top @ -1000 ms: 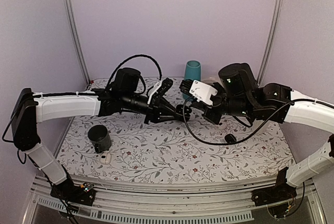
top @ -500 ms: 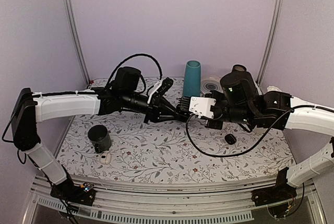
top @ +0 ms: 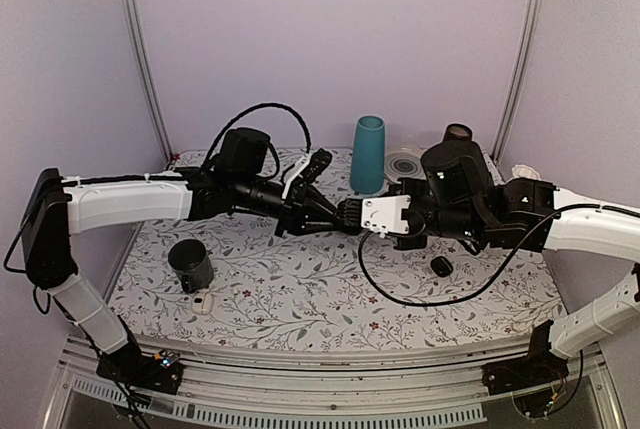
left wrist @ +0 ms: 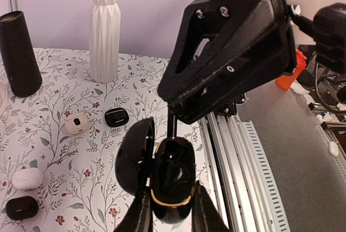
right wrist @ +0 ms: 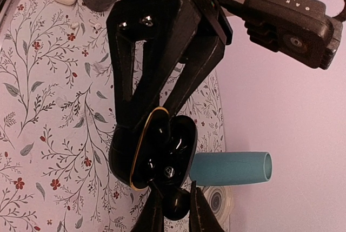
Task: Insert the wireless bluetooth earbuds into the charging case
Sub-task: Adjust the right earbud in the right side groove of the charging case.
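Note:
My left gripper (left wrist: 172, 202) is shut on the charging case (left wrist: 173, 180), a glossy black pebble with a gold rim, held in the air with its lid (left wrist: 135, 156) swung open to the left. My right gripper (right wrist: 175, 210) is shut on one small black earbud (right wrist: 176, 204) and holds it against the open end of the case (right wrist: 159, 153). In the top view the two grippers meet tip to tip above mid table, left (top: 335, 215) and right (top: 354, 215). Dark shapes fill the case's wells; I cannot tell whether the second earbud sits there.
A teal cup (top: 367, 154) and a tape roll (top: 405, 164) stand behind the grippers. A black cup (top: 190, 264) stands front left. A small black pod (top: 440, 266) lies under the right arm. In the left wrist view are white pods (left wrist: 77, 124), black pods (left wrist: 116, 117), and a white vase (left wrist: 104, 34).
My right gripper has turned with the earbud, close by the mouth of the case. The left arm and case have stayed still.

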Robot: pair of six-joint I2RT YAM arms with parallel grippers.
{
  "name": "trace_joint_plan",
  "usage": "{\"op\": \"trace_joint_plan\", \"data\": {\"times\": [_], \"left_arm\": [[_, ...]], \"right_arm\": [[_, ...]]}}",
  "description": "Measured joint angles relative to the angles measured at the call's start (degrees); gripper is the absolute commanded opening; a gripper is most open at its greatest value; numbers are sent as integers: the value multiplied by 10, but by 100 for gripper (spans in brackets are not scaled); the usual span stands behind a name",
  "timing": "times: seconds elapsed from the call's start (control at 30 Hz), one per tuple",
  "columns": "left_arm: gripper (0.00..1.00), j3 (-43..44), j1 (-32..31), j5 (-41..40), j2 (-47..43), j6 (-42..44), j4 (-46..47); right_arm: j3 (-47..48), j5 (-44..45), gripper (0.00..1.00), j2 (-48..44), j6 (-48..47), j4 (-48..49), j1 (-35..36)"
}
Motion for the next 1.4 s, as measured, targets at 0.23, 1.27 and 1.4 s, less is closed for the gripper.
{"op": "trace_joint_plan", "data": {"times": [0.23,1.27,1.4], "left_arm": [[0,0,0,2,0,2,0],[0,0,-4,2,0,3,3],[0,0,-5,-1,0,3,5]], "right_arm": [[0,1,2,0,-21,0,3],[-5,-2,2,0,-53,-4,3],[-5,-5,2,0,-53,-3,3]]}}
